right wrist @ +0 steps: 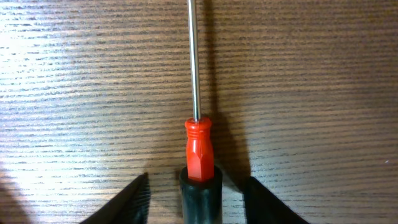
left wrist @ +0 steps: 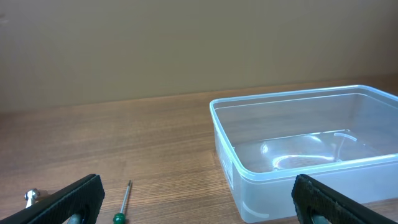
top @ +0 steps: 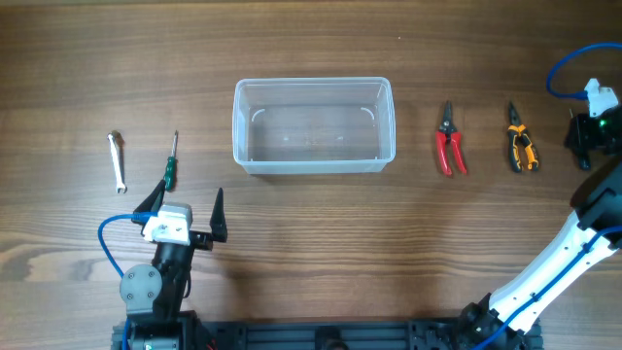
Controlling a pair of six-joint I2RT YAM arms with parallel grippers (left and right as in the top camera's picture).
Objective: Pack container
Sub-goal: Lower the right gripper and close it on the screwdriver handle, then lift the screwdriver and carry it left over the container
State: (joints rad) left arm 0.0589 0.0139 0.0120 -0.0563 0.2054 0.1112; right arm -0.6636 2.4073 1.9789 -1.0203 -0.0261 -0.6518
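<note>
the right end effector (right wrist: 196, 179) stands partly open, its two dark fingers (right wrist: 134, 200) on either side of the handle of a red screwdriver (right wrist: 200, 146) lying flat on the surface (right wrist: 323, 93). a strip of wood grain shows between each finger and the handle, so nothing is gripped (whether a pad brushes the black rear grip cannot be told). it sits well to the right of the container, out past the hand tools there.

the left end effector (top: 190, 188) is spread as wide as it goes and has hold of nothing. it sits near the container's front left corner, pointing toward it.

the container (top: 236, 126) rests mid-surface: a clear plastic rectangular tub with rounded corners and a thick rim, empty apart from glints on its floor.

left of the container lie a small metal wrench (top: 117, 160) and a green-handled screwdriver (top: 171, 165) with a thin steel shaft. right of it lie red-handled cutters (top: 450, 146) and yellow-and-black pliers (top: 521, 149). the red screwdriver has a faceted glossy handle and a bright round shaft. the surface is brown wood with a fine grain.
</note>
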